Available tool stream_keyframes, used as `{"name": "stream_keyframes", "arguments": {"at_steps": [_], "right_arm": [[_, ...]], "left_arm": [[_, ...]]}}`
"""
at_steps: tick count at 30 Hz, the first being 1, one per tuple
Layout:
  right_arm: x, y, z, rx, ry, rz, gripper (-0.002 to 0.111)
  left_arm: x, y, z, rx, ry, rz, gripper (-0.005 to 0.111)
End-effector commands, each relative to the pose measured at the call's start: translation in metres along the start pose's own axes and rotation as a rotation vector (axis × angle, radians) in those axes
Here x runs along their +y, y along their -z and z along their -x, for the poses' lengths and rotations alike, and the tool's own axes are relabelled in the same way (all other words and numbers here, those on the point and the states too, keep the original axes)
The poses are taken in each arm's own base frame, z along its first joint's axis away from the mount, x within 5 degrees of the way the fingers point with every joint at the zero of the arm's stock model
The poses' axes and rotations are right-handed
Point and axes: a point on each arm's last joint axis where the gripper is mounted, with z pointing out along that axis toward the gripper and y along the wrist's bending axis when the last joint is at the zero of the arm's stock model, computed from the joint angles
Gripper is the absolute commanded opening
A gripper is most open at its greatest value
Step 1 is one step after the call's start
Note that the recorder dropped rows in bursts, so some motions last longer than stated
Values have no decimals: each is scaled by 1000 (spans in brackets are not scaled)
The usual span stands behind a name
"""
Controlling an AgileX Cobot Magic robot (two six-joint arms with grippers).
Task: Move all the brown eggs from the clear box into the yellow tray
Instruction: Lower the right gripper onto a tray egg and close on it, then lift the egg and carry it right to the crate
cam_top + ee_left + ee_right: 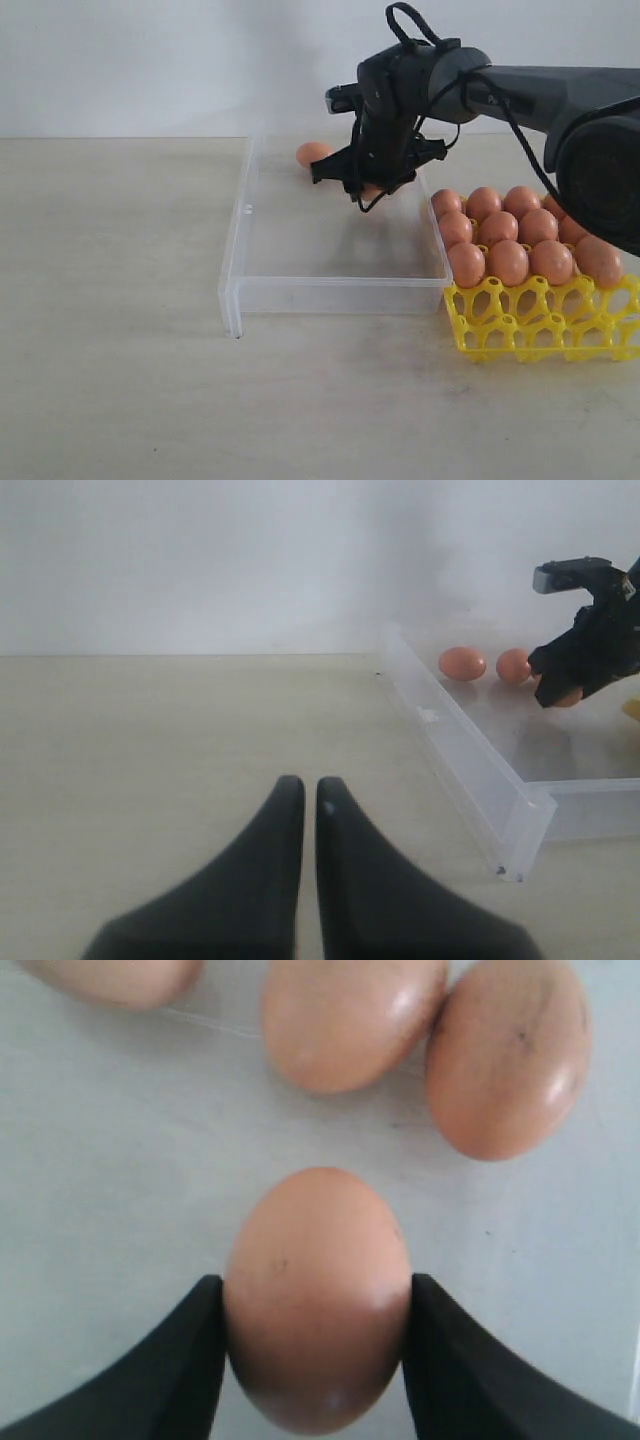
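Pale tabletop (120, 380) carries the box (330, 295), where the right tool (312, 1290) pinches an egg (318, 1250) across its width, tray (540, 320) adjoining on that arm's side.

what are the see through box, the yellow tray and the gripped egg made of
Box: probably clear rigid plastic, glossy; the table shows through its walls. Tray: bright yellow moulded plastic, openwork lattice with a slight sheen. Egg: smooth brown shell with soft highlights and faint specks; real or imitation, cannot tell.
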Motion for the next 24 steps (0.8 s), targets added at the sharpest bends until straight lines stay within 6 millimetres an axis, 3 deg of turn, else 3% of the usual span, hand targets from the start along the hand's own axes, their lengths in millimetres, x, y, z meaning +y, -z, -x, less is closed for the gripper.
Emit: {"name": "stream_keyframes", "arguments": {"at_steps": [1, 6, 10, 13, 17, 20, 24], "right_arm": [[21, 48, 16, -123, 63, 44, 0], [31, 77, 12, -94, 104, 53, 0], [30, 86, -15, -105, 136, 93, 0], [22, 104, -47, -253, 105, 170, 0], [1, 161, -101, -613, 67, 330, 0], [-25, 193, -142, -788, -82, 431, 0], [-67, 208, -196, -838, -248, 430, 0]], "left_arm": [[0, 0, -1, -1, 1, 3, 4], [0, 0, -1, -1, 1, 3, 4], [0, 0, -1, -1, 1, 3, 4], [0, 0, -1, -1, 1, 3, 4], [0, 0, -1, -1, 1, 3, 4], [0, 0, -1, -1, 1, 3, 4], [0, 0, -1, -1, 1, 3, 4]]}}
